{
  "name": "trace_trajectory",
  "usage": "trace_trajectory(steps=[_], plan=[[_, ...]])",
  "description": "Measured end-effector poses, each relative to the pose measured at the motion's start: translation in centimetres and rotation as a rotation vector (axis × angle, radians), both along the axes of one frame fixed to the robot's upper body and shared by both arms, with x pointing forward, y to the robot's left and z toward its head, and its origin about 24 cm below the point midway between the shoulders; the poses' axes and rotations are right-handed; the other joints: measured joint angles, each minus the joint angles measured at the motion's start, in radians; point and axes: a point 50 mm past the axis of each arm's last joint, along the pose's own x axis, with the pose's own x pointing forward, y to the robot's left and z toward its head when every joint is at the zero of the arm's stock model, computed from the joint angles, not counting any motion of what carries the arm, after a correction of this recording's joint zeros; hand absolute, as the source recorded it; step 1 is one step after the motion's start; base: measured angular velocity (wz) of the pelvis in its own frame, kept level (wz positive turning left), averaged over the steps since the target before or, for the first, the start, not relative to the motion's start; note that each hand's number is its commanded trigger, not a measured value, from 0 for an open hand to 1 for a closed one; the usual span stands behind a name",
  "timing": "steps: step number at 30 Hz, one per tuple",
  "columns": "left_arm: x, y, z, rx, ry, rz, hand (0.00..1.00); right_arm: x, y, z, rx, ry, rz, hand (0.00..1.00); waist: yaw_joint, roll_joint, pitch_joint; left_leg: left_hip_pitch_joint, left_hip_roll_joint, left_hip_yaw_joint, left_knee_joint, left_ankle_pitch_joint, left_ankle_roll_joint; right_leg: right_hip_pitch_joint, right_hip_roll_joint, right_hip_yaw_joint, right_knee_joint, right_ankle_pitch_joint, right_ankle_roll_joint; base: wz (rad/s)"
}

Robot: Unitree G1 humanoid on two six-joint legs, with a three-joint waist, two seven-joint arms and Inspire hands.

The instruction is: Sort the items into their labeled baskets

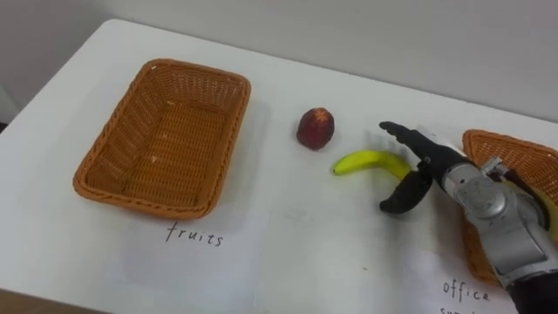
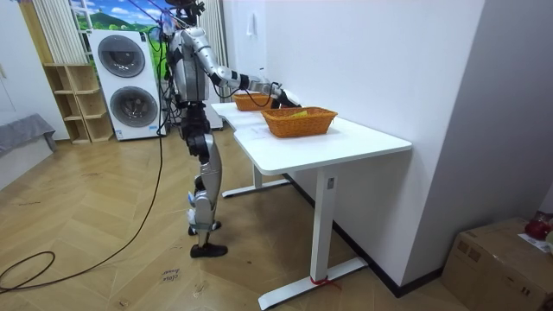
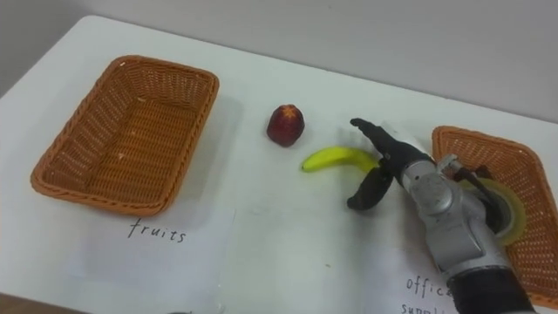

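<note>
R hand (image 1: pixel 418 172) open, fingers and thumb straddling banana's (image 1: pixel 368 162) right end on table (image 1: pixel 296 253) btwn apple (image 1: pixel 316 128) and office basket (image 1: pixel 507 138), prob lining up grasp for empty fruits basket (image 1: pixel 113 150).

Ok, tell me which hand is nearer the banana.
Right. The right hand is open, with fingers and thumb either side of the right end of the banana. The left hand is not reaching over the table near it.
</note>
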Motion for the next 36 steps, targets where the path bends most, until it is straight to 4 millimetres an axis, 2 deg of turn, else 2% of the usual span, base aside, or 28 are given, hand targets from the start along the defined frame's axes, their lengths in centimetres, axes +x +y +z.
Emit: trace_trajectory(steps=[9, 23, 29, 31, 36], plan=[[0.7, -0.3, 0.0, 0.013, -0.011, -0.033, 0.0, 0.2, -0.3, -0.1, 0.0, -0.007, -0.021, 0.0, -0.003, 0.004, -0.0018, -0.014, 0.0, -0.013, 0.004, 0.0, -0.001, -0.002, -0.001, -0.022, -0.001, 0.002, -0.003, 0.03], [1.2, -0.4, 0.0, 0.009, -0.019, -0.043, 0.0, 0.3, -0.4, 0.1, -0.009, -0.002, -0.006, 0.0, -0.002, 0.005, -0.0043, -0.025, 0.0, -0.019, 0.007, 0.004, -0.004, -0.011, -0.001, -0.026, 0.0, 0.005, -0.007, 0.0], [1.5, -0.1, 0.0, 0.018, -0.013, -0.066, 0.0, 0.4, 0.1, 0.0, -0.046, 0.034, 0.054, 0.0, -0.002, -0.008, -0.0082, -0.026, -0.001, -0.035, 0.007, 0.005, -0.004, -0.005, -0.001, -0.045, 0.0, 0.005, -0.006, 0.08], [1.9, 0.1, 0.1, 0.025, -0.018, -0.074, 0.0, 0.5, 0.2, -0.1, -0.054, 0.066, 0.077, 0.0, 0.004, -0.018, -0.006, -0.026, 0.0, -0.043, 0.007, 0.005, -0.006, -0.001, -0.001, -0.055, -0.001, 0.005, -0.006, 0.1], [2.1, 0.1, 0.1, 0.022, -0.016, -0.089, 0.0, 1.0, 0.2, -0.1, -0.067, 0.123, 0.106, 0.0, 0.009, -0.024, -0.004, -0.024, 0.0, -0.043, 0.008, 0.006, -0.007, 0.001, 0.0, -0.056, -0.002, 0.005, -0.006, 0.0]])
